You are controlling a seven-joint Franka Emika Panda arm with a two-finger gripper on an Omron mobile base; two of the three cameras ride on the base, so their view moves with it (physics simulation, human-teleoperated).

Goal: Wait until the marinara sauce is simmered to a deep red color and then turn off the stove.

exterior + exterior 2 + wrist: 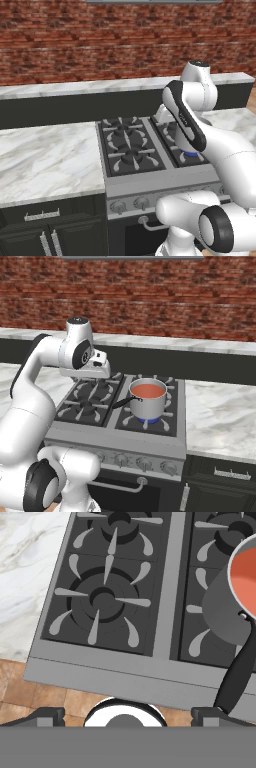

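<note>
A: Largest first: the stove (120, 421) stands between two marble counters (45, 160), below a brick wall (150, 301).

B: And on it?

A: A steel saucepan (148, 400) sits on the front right burner, a blue flame (148, 419) under it. The sauce (150, 390) inside is a light orange-red, filling the pan close to its rim. Its black handle (122, 402) points toward the left burners.

B: Where is the gripper (127, 714)?

A: It hangs above the front left part of the stove, fingers spread wide, holding nothing. The pan lies off to its right, well apart from it. The knobs (144, 463) line the front panel below.
</note>
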